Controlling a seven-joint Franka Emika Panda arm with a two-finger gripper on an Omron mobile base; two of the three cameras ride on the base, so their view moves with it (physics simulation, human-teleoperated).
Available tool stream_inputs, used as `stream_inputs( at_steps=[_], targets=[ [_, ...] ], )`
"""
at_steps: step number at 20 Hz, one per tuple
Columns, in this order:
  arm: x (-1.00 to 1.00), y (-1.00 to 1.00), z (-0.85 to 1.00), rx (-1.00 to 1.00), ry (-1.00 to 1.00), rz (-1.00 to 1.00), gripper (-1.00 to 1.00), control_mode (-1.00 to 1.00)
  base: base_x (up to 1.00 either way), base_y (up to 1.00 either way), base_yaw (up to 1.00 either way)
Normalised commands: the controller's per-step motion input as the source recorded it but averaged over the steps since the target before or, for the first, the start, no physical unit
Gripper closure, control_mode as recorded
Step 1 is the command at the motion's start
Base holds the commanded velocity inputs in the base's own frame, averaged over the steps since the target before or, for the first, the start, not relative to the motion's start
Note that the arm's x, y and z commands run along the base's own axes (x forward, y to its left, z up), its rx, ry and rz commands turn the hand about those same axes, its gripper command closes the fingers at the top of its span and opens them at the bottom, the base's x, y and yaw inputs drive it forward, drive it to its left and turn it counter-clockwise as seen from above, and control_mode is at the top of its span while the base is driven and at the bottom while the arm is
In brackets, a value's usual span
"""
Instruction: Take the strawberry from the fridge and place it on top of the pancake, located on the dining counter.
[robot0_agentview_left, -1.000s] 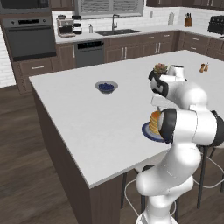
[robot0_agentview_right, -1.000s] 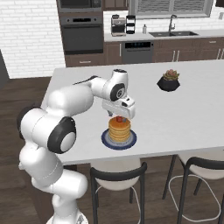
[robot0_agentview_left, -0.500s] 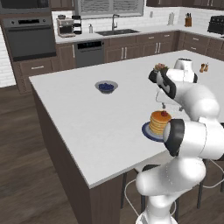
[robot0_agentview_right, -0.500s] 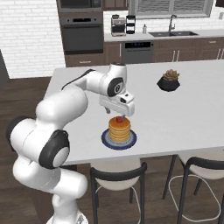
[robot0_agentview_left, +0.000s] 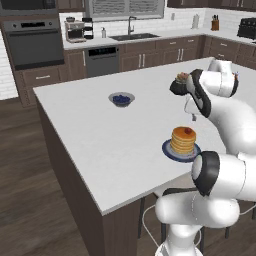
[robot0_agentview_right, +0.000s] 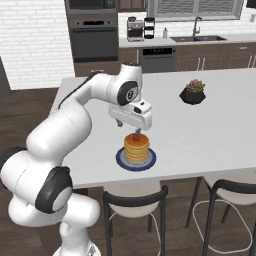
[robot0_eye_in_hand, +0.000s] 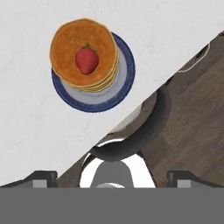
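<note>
The gripper (robot0_agentview_right: 136, 131) hung with its jaws spread wide apart and nothing between them, higher than the pancake stack (robot0_agentview_right: 136, 146) and off to its side. Lower down and off to one side of it the strawberry (robot0_eye_in_hand: 86, 60) rested on the middle of the top pancake, clear of the gripper. The stack sat on a dark-blue plate (robot0_eye_in_hand: 114, 93) on the white tabletop (robot0_agentview_left: 100, 135), near its front edge, beyond which a dark stool (robot0_eye_in_hand: 144, 131) showed.

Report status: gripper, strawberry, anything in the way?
Gripper open, empty, higher than the stack and off to its side. Strawberry sits on the pancake, on the dining counter. Nothing in the way; berry bowl and potted plant stand apart.
</note>
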Motion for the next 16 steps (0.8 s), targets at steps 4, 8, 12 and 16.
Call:
stream_inputs(
  at_steps=[4, 8, 12, 16],
  targets=[
    [-0.44, 0.05, 0.46, 0.0, 0.0, 0.0, -1.0, -1.0, 0.0, 0.0, 0.0],
    [-0.48, 0.12, 0.33, 0.0, 0.0, 0.0, -1.0, -1.0, 0.0, 0.0, 0.0],
    [-0.55, 0.19, 0.13, 0.0, 0.0, 0.0, -1.0, -1.0, 0.0, 0.0, 0.0],
    [-0.55, 0.32, 0.01, 0.0, 0.0, 0.0, -1.0, -1.0, 0.0, 0.0, 0.0]
  ],
)
